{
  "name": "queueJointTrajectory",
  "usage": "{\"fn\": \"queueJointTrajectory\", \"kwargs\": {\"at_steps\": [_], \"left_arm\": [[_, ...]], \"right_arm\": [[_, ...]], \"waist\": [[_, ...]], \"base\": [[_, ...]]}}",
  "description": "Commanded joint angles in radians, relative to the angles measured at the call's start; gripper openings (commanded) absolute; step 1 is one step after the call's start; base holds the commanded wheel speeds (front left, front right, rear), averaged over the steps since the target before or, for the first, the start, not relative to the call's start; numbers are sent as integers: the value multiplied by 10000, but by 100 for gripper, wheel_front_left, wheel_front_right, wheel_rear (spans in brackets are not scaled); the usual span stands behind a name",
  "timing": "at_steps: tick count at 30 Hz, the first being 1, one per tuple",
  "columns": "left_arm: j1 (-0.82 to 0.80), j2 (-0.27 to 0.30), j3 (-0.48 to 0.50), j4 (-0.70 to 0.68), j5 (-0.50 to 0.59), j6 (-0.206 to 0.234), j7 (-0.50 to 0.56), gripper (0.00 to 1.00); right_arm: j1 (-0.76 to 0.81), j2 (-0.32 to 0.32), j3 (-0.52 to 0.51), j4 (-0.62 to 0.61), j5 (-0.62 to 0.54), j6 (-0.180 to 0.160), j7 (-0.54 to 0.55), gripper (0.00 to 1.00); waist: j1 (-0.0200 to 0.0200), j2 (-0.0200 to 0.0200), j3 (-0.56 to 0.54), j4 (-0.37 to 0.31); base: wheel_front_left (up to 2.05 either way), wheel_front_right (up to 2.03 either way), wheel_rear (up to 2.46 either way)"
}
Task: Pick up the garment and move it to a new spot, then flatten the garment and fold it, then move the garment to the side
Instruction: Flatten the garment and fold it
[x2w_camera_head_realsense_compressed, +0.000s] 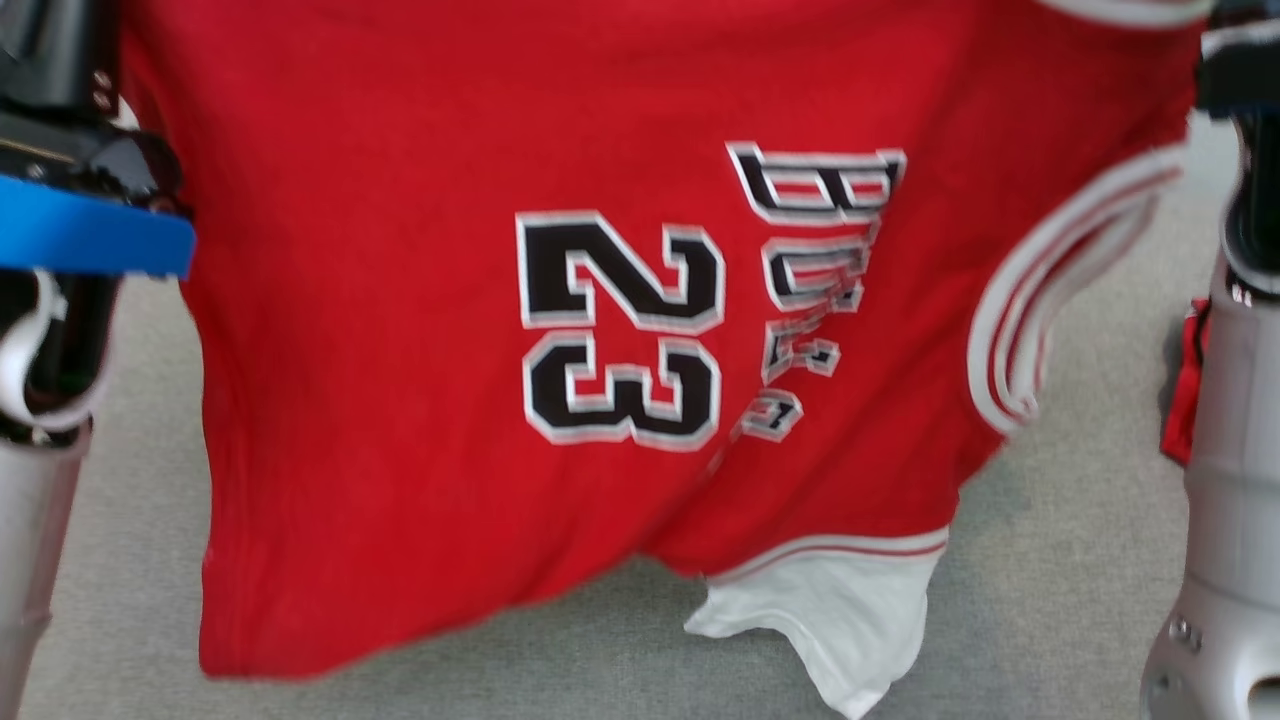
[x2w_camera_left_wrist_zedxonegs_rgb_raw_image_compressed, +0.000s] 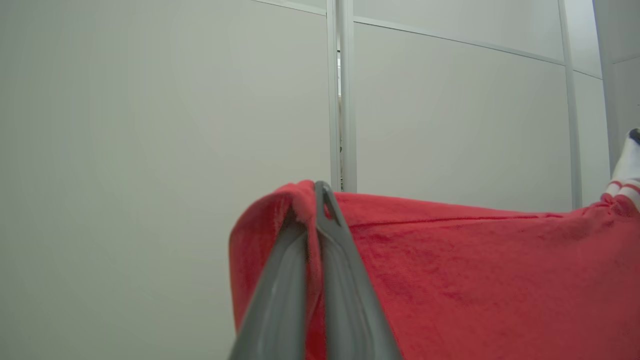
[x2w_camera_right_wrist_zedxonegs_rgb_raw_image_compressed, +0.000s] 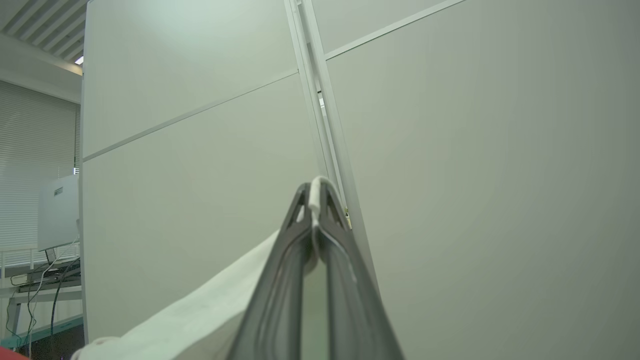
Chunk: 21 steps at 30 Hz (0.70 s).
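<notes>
Plainly, the left gripper (x2w_camera_left_wrist_zedxonegs_rgb_raw_image_compressed: 318, 189) has its jaws pinched together on a red edge of the jersey (x2w_camera_left_wrist_zedxonegs_rgb_raw_image_compressed: 475, 280), and the right gripper (x2w_camera_right_wrist_zedxonegs_rgb_raw_image_compressed: 315, 187) is clamped the same way on the jersey's white trim (x2w_camera_right_wrist_zedxonegs_rgb_raw_image_compressed: 200, 310). The jersey hangs spread in the air between them, above the grey surface (x2w_camera_head_realsense_compressed: 1060, 600), so the step looks like the carry to a new spot. To do it well, grip firmly at both pinches, set the arms well apart so the top edge is taut, and lower until the bottom hem meets the surface first. The jersey's top edge is cut off in the head view. Its lettering (x2w_camera_head_realsense_compressed: 815, 260) beside the 23 (x2w_camera_head_realsense_compressed: 620, 330) is creased and blurred. Whether the white flap (x2w_camera_head_realsense_compressed: 840, 620) under its hem is lining or back panel, I cannot tell.
</notes>
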<state>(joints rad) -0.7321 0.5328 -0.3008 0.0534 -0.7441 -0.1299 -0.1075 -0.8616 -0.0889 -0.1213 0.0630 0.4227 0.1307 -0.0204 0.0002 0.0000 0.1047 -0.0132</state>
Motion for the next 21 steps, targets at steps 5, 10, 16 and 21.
{"fn": "queueJointTrajectory", "kwargs": {"at_steps": [5,10,16,21], "left_arm": [[-1640,-316,-204,1857,392,-13,-531,0],[-3220,-689,-655,2992,631,-13,-1300,0],[-2641,-781,-1394,3687,160,-13,-1568,0],[-542,-1171,-948,3548,-176,-14,-1575,0]], "right_arm": [[-2386,-78,118,2257,-1277,2,-827,0],[-4251,24,-491,3651,-1867,1,-1946,0],[-3198,84,-298,3692,-1145,1,-2363,0],[34,130,-170,2535,103,1,-2436,0]], "waist": [[-2,0,1251,-51],[-2,0,1844,-156],[-2,0,1846,-475],[-2,0,1943,-716]], "base": [[0,0,0],[0,0,0],[0,0,0],[0,0,0]]}}
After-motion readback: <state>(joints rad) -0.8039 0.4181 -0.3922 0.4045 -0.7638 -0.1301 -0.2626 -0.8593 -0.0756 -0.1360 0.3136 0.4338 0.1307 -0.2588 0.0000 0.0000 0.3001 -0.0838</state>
